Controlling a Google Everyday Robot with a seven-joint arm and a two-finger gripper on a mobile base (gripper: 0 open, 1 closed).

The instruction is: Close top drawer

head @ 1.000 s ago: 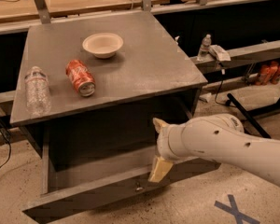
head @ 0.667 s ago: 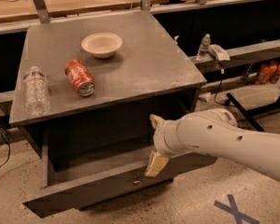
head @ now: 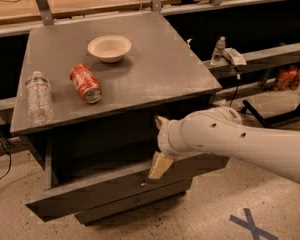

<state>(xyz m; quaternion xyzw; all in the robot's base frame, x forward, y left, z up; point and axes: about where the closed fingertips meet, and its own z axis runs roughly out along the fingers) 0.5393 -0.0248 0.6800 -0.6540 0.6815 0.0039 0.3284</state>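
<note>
The top drawer (head: 100, 191) of the dark grey cabinet stands pulled out, its wide flat front panel low in the view with a tiny knob (head: 142, 184) at its centre. My gripper (head: 159, 144) is at the end of the white arm that reaches in from the right. It sits at the middle of the drawer, just above the knob. Its two beige fingers are apart and hold nothing. The lower finger (head: 159, 166) rests against the top edge of the front panel. The upper fingertip (head: 161, 121) is just under the cabinet top.
On the cabinet top (head: 155, 69) lie a clear plastic bottle (head: 38, 98) at the left, a red soda can (head: 85, 83) on its side, and a white bowl (head: 109, 48). Another drawer front (head: 135, 205) shows below. A shelf with a small bottle (head: 218, 50) is at the right.
My arm has moved left and forward against the drawer front. The front panel now sits a little further in under the cabinet top than before.
</note>
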